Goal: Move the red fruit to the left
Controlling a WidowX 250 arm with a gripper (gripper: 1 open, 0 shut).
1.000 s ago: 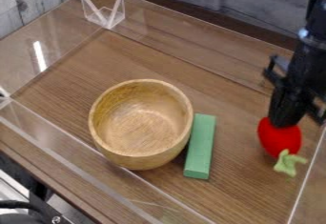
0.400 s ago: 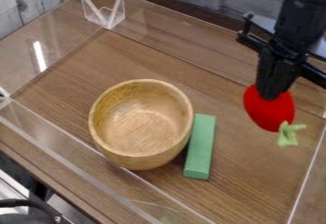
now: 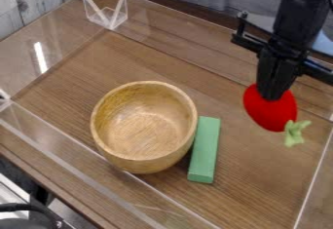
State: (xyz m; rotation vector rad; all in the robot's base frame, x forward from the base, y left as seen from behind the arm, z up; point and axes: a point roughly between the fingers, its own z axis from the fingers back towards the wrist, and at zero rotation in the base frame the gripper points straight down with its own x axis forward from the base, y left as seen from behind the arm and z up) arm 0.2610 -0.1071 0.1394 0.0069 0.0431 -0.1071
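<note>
- My tool [image 3: 274, 91] points straight down at the right side of the bench [image 3: 156, 62], fingers clamped together on the top of the red fruit [image 3: 271, 114].
- The red fruit hangs directly beneath the tool, its green stem sticking out to the lower right.
- The wooden bowl [image 3: 143, 126] and the green block [image 3: 205, 148] sit well to the fruit's left.

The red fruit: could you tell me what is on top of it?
The gripper, pointing down, is shut on the red fruit from above. It covers the fruit's top; the green stem sticks out lower right.
</note>
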